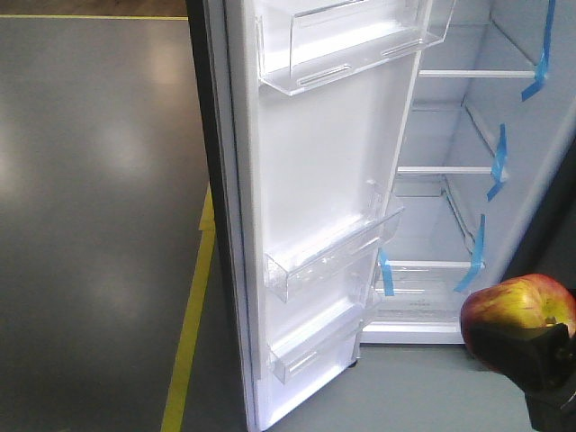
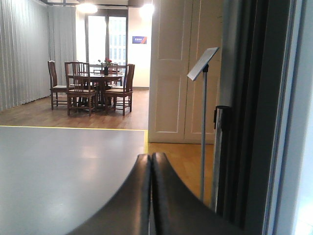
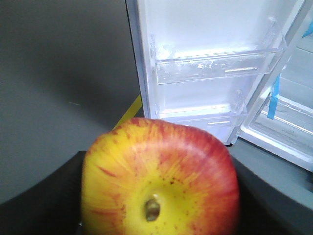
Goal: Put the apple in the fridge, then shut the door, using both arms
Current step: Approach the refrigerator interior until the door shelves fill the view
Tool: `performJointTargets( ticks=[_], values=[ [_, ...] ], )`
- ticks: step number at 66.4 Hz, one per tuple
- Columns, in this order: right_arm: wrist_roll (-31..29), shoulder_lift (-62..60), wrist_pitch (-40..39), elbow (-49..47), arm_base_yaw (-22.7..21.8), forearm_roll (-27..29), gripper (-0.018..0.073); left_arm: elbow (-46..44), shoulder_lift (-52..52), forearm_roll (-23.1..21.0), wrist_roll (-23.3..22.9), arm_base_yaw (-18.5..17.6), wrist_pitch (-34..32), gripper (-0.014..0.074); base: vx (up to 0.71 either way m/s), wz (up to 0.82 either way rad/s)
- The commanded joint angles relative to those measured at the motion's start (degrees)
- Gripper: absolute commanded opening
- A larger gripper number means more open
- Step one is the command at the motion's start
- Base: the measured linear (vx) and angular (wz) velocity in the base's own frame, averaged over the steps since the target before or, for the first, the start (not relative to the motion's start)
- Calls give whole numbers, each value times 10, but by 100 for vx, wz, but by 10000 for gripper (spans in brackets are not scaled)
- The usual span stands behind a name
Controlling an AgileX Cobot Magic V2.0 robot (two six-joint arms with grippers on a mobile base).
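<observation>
left gripper [image 2: 150, 193] pressed together, empty | door [image 1: 315, 180] wide open | fridge [image 1: 450, 144] without apple yet | apple [image 1: 517, 306] clamped in right gripper [image 1: 533, 349], low, outside fridge | grasp done; placing and door-closing left

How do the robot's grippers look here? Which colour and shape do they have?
The left gripper has two smooth black fingers, curved and narrowing to rounded tips. The right gripper is also black, matte and more angular. No cables or markings are visible.
</observation>
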Motion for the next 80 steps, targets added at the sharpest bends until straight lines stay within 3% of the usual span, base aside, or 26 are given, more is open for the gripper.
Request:
performJointTargets(
  ticks=[1, 80],
  values=[
    [-1, -3, -39, -17, -1, 5, 197, 16, -9, 0, -4, -1, -41, -6, 7, -1],
    [-1, -3, -39, -17, -1, 5, 197, 16, -9, 0, -4, -1, -41, -6, 6, 0]
  ],
)
